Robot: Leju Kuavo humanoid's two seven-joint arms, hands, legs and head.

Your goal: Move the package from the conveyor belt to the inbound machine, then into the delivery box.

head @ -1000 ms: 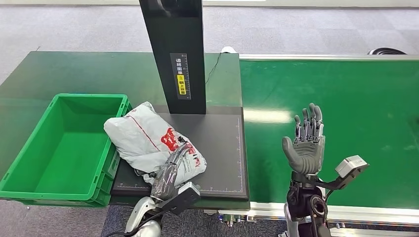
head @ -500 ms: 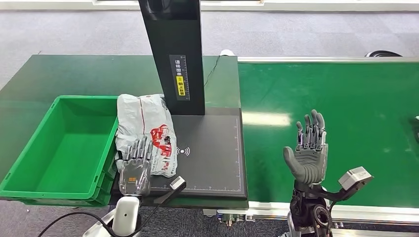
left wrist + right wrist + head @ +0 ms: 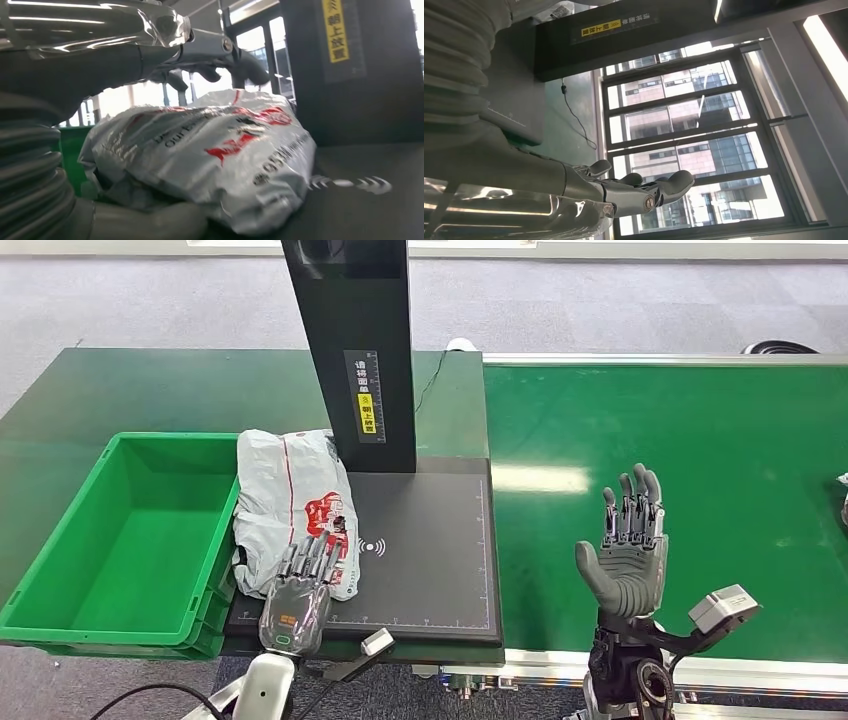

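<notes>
Lying ahead: bag (image 3: pixel 290 502) sat just beyond left hand (image 3: pixel 297 597), on scanner pad (image 3: pixel 430 550), overhanging bin (image 3: pixel 70 570).
Axis: ran away from the hand.
Left hand: fingers spread over bag's near end, grip uncertain.
Right hand (image 3: pixel 626 550): open, raised, well apart.
Material: crinkled glossy plastic, soft, lumpy.

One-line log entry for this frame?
package: on scanner pad, beside green bin | left hand: around package | right hand: open, raised

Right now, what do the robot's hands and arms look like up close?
Both the left hand and the right hand are grey with darker fingers. A grey ribbed cover sits behind each, a small boxy camera at each wrist, on white and black arms, and a black cable trails by the left.
</notes>
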